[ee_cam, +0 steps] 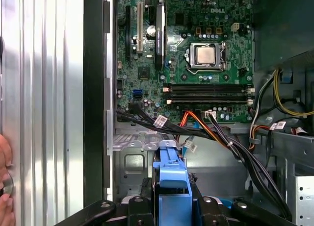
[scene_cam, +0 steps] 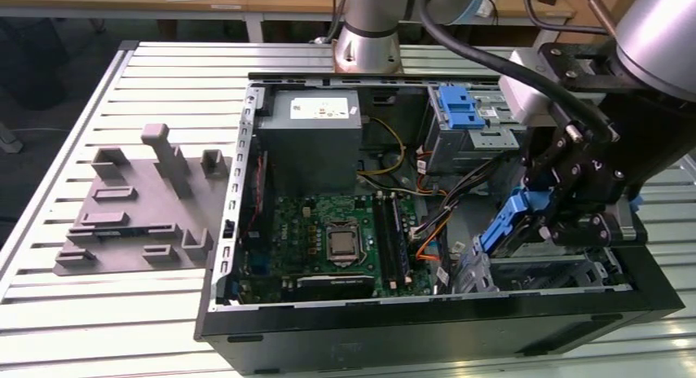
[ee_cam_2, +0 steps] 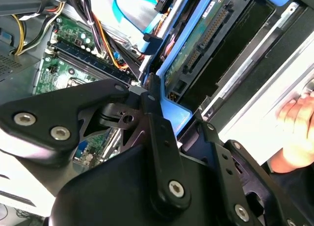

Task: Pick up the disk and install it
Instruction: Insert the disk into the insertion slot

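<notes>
A: Where are we?

B: Install step, by my read. The pick looks done. Case (scene_cam: pixel 435 317) lies open on the table (scene_cam: pixel 65 150). Disk (scene_cam: pixel 504 230) hangs tilted over the bay (scene_cam: pixel 544 274), in the case corner at the exterior view's right. Not seated yet.

A: Gripper?

B: Gripper (scene_cam: pixel 566 225) is closed on the disk, fingers pinching its blue plastic edge. In both wrist views the blue sits tight between them. In the second wrist view the disk's circuit side shows.

A: What does seating it need?

B: My guess: take the tilt out, square the disk to the bay opening, then push straight. The grip is on plastic, so the disk could twist if an edge catches the bay metal.

A: Surroundings?

B: Big to small.
- Grey fixture (scene_cam: pixel 136 215) is on the table at the exterior view's left, well apart from the case. Not a factor.
- PSU (scene_cam: pixel 315 142) is at the arm-base end of the case.
- Board (scene_cam: pixel 315 231) lies across the case floor. Like the PSU, it's away from the bay.
- Cables (ee_cam: pixel 223 135) run from the board past the bay's side, near the disk. That's the snag risk, I'd say.
- Blue latch (scene_cam: pixel 462 109) sits on the cage beyond the bay, apart from the disk.

A: Anything else?

B: A hand (ee_cam_2: pixel 297 120) rests just outside the case wall, near the gripper. I'd flag it as a pinch hazard.
</notes>
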